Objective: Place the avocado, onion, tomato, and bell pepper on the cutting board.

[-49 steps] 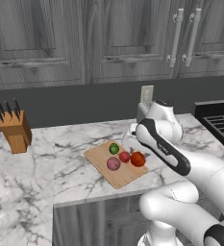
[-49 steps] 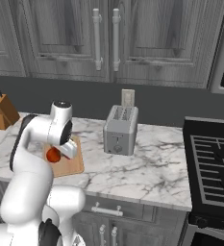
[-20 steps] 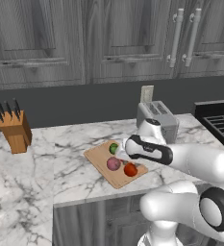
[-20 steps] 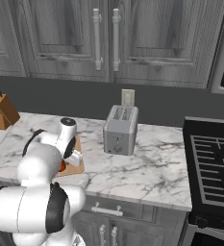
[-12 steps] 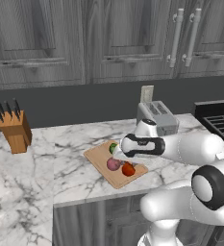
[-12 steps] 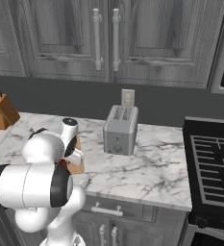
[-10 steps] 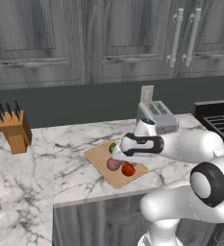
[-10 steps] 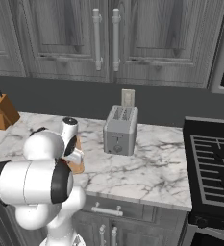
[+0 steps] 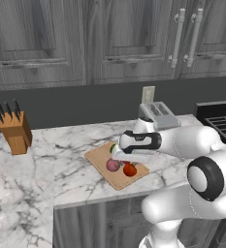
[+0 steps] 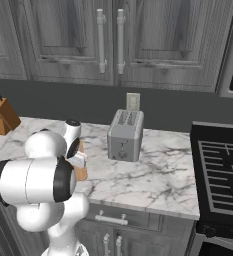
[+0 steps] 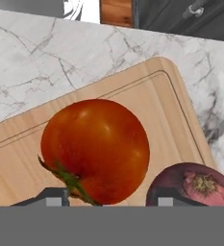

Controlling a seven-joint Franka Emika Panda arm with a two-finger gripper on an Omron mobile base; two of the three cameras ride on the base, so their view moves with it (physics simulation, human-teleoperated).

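- A glossy white robot arm (image 9: 192,140) built of rounded, bulbous segments.
- Dark grey to black round caps and bands mark its joints, one large cap facing the left base view.
- A black band wraps the wrist section, with pale flat hand parts below.

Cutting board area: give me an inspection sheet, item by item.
Surface: marble counter, cutting board lying flat on it.
Job's things: tomato and onion rest on the board side by side; a green item peeks out at the arm, identity unclear.
Clutter: knife block far left; toaster by the backsplash.
Claw: claw low over the tomato, tips either side; grip cannot be told.
Cables: nothing seen.
Surroundings: grey cabinets; stove on the right.
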